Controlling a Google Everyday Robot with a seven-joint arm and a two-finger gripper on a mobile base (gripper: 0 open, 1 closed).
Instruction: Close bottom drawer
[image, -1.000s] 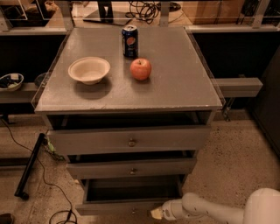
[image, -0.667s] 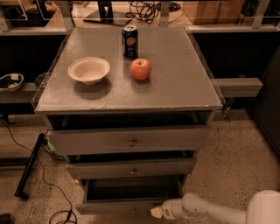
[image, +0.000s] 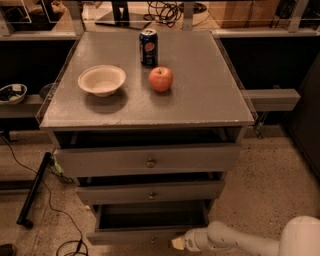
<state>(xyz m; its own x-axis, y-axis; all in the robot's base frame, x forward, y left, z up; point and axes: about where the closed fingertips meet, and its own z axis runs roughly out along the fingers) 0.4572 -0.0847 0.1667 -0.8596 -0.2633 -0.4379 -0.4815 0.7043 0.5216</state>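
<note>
Down by the floor, the gripper (image: 178, 243) has its pale tip at the right end of the front panel of the bottom drawer (image: 130, 235); I cannot tell how far it is open. That drawer stands pulled out, stretching left from the gripper. Above it two wider drawers (image: 150, 161) also jut out. Higher still, the desk (image: 210, 100) carries a bowl (image: 102, 80), an apple (image: 161, 79) and a can (image: 148, 47).
</note>
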